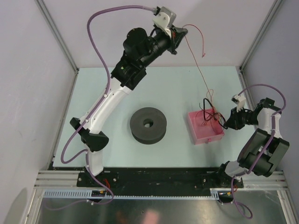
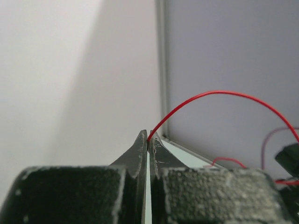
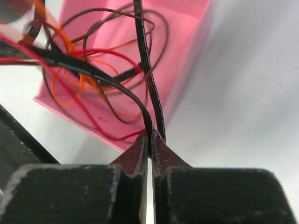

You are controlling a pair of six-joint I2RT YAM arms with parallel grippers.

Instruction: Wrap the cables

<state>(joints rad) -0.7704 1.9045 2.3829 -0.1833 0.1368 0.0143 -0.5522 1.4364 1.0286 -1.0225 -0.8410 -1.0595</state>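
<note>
My left gripper (image 1: 183, 31) is raised high at the back and shut on a thin red cable (image 1: 198, 70). That cable runs taut down to the pink tray (image 1: 208, 136), and its free end curls right of the gripper. In the left wrist view the red cable (image 2: 205, 94) arcs out from the closed tips (image 2: 148, 140). My right gripper (image 1: 226, 122) sits at the tray's right edge, shut on a black cable (image 3: 119, 91). A tangle of red, orange and dark cables (image 3: 93, 70) lies in the tray (image 3: 184, 42). The black spool (image 1: 148, 124) rests on the table's middle.
Grey enclosure walls and metal posts (image 1: 56, 35) ring the pale table. A second black ribbed cable (image 3: 149, 79) runs up beside my right fingertips. The left arm's purple hose (image 1: 100, 51) loops above the table's left.
</note>
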